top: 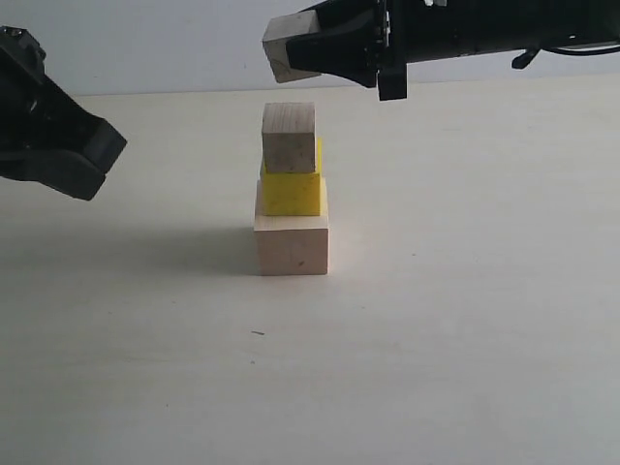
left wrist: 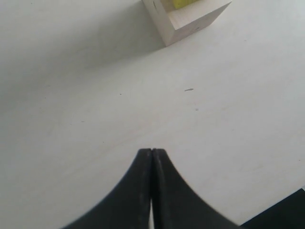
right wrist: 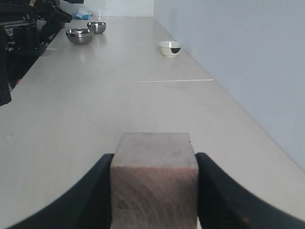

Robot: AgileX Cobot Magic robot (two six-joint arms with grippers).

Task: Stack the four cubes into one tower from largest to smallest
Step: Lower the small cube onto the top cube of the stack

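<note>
On the table stands a stack of three: a large pale wood cube (top: 292, 244) at the bottom, a bright yellow cube (top: 291, 191) on it, and a small pale wood cube (top: 289, 137) on top. My right gripper (top: 288, 46) hangs above and slightly behind the stack, shut on the other small pale wood cube (right wrist: 154, 179). That held cube also shows at the finger ends (top: 288, 44). My left gripper (left wrist: 152, 151) is shut and empty, high at the left, well away from the stack. The large cube's corner (left wrist: 190, 19) shows in the left wrist view.
Far down the table in the right wrist view sit two steel bowls (right wrist: 79, 36) (right wrist: 96, 27) and a white bowl (right wrist: 170, 48) near the wall. Dark equipment (right wrist: 24, 33) stands along that table's edge.
</note>
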